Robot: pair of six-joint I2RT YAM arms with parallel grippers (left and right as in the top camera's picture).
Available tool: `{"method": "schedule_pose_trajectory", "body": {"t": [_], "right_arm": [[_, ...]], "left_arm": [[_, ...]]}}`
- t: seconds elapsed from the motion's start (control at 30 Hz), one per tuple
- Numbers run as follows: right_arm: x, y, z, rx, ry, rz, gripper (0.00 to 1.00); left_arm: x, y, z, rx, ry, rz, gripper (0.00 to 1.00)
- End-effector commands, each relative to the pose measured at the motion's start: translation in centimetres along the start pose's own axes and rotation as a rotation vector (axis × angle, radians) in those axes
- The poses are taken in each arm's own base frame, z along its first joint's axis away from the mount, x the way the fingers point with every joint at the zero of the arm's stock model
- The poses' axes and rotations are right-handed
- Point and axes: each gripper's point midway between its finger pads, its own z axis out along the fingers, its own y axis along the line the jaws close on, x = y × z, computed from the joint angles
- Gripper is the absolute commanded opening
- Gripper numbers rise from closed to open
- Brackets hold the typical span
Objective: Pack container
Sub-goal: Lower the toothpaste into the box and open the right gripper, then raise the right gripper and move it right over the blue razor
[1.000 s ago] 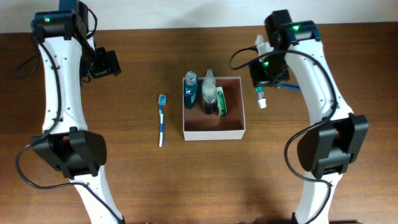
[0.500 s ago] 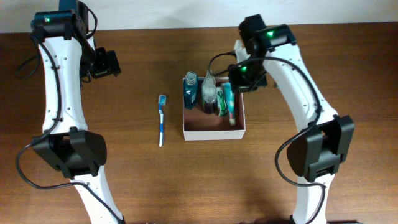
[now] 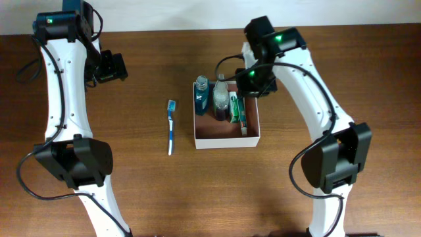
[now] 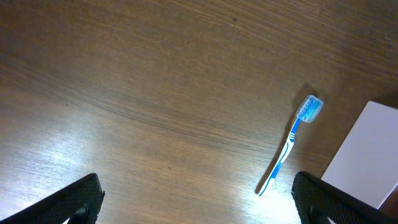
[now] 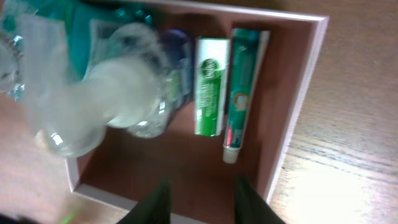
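Glare is seen on the table (image 4: 50, 155) in both wrist views. The bottles (image 5: 124, 99) in the container (image 5: 303, 87) are blurred.

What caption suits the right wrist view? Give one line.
Right gripper over the container, toothpaste tube lying beside the packet inside.

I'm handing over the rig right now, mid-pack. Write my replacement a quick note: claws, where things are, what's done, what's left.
Left claw: open, empty, above bare table, away from the toothbrush.
Right claw: open, empty, above the container.
In the container: blue bottle and clear bottle at the far side, packet beside them, toothpaste lying flat next to the packet, near the right wall.
Done: those four are packed.
Left: the toothbrush lies on the table to the left of the container. It is probably the left claw's pick, since it is on that side.
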Motion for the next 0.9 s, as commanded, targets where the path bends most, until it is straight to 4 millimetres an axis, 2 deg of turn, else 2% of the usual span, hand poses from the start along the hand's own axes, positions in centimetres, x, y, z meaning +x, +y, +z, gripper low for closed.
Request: {"method": "schedule_pose_trajectory", "body": {"t": [0.0,0.17,0.3,0.37,0.47,0.6,0.7,0.73,0.8,0.87], "right_arm": [[-1.7,-3.0,-1.6,0.025,-0.060,0.064,0.40],[-3.3,-7.4,-3.7,0.037,-0.121,0.093,0.64],[-4.0,-11.8,-5.0,0.058,-0.160,0.100,0.93],[-3.9,-13.5,-5.3,0.068,-0.161,0.097,1.00],[-3.7,-15.2,-5.8,0.046,-0.169,0.145,0.99],[-2.5,-14.6,-6.1,-0.077,-0.128,0.189,0.99],[-3.1,-15.0,-6.3,-0.080,-0.156,0.221,0.99],[-3.4,-15.5,-6.3,-0.066,-0.169,0.278,0.99],[-3.4,-17.1,-6.4,-0.010,-0.178,0.524,0.99],[-2.9,-17.9,-6.4,0.004,-0.174,0.759,0.99]], "left_arm": [[0.2,0.1,-0.7,0.009,-0.010,-0.006,0.99],[0.2,0.1,-0.7,0.009,-0.010,-0.006,0.99],[0.2,0.1,-0.7,0.009,-0.010,-0.006,0.99],[0.2,0.1,-0.7,0.009,-0.010,-0.006,1.00],[0.2,0.1,-0.7,0.009,-0.010,-0.006,0.99],[0.2,0.1,-0.7,0.009,-0.010,-0.006,0.99],[0.2,0.1,-0.7,0.009,-0.010,-0.006,0.99],[0.2,0.1,-0.7,0.009,-0.010,-0.006,0.99],[0.2,0.1,-0.7,0.009,-0.010,-0.006,0.99],[0.2,0.1,-0.7,0.009,-0.010,-0.006,0.99]]}}
